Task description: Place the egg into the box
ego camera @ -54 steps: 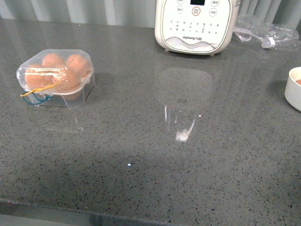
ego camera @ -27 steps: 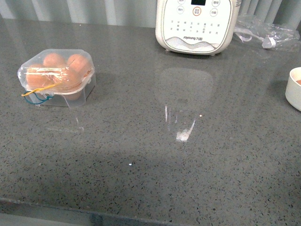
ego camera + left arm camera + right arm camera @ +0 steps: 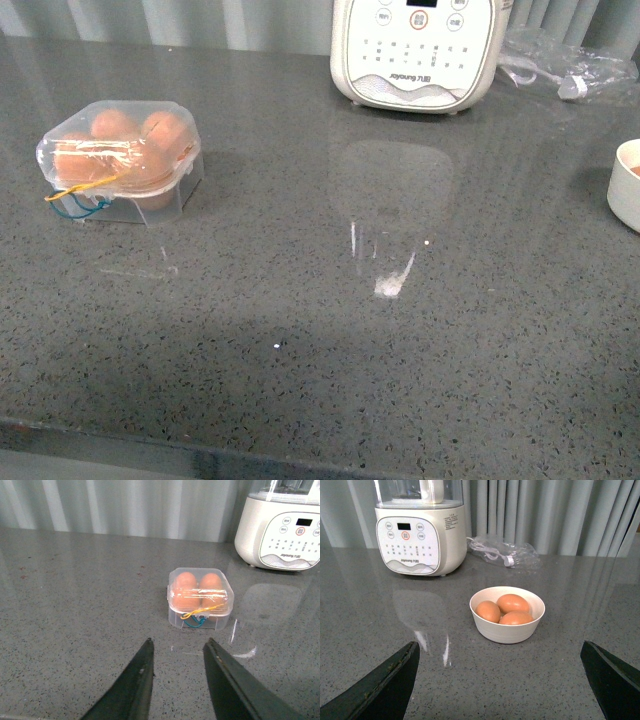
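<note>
Left tool [image 3: 177, 652] facing box [image 3: 200, 599], right tool [image 3: 500, 670] spread wide

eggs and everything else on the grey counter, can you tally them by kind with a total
Brown eggs in the white round bowl: 3
Brown eggs seen through the closed clear plastic carton: at least 4; any others hidden
White bowls: 1
Clear egg cartons: 1
White button-panel appliances: 1
Clear plastic bags holding a cord: 1
Total: at least 11 visible
</note>
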`<control>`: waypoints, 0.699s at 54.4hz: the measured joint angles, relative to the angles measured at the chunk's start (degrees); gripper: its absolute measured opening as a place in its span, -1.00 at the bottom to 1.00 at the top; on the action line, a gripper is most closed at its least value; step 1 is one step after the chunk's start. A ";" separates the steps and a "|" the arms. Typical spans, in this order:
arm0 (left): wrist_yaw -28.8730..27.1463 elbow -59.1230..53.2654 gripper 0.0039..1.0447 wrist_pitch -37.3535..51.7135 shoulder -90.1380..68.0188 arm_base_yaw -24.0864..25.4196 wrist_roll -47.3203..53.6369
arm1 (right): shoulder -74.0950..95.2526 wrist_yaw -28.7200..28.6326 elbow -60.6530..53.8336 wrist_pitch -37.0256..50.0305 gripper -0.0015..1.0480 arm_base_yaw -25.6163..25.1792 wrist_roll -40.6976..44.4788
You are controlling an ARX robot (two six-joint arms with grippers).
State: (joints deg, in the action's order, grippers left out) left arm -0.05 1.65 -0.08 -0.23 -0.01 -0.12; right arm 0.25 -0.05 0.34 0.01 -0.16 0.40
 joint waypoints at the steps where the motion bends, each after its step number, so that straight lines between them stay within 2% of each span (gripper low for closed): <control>1: 0.00 0.00 -0.26 0.00 0.00 0.00 0.00 | 0.00 0.00 0.00 0.00 0.86 0.00 0.00; 21: 0.00 0.00 0.87 0.00 0.00 0.00 0.00 | 0.00 0.00 0.00 0.00 0.86 0.00 0.00; 23: 0.00 0.00 0.91 0.00 0.00 0.00 0.02 | 0.00 0.00 0.00 0.00 0.86 0.00 0.00; 38: 0.00 0.00 0.87 0.00 0.00 0.00 0.00 | 0.00 0.00 0.00 0.00 0.86 0.00 0.00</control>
State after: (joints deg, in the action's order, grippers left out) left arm -0.05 1.65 -0.08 -0.23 -0.01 -0.12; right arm 0.25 -0.05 0.34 0.01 -0.16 0.40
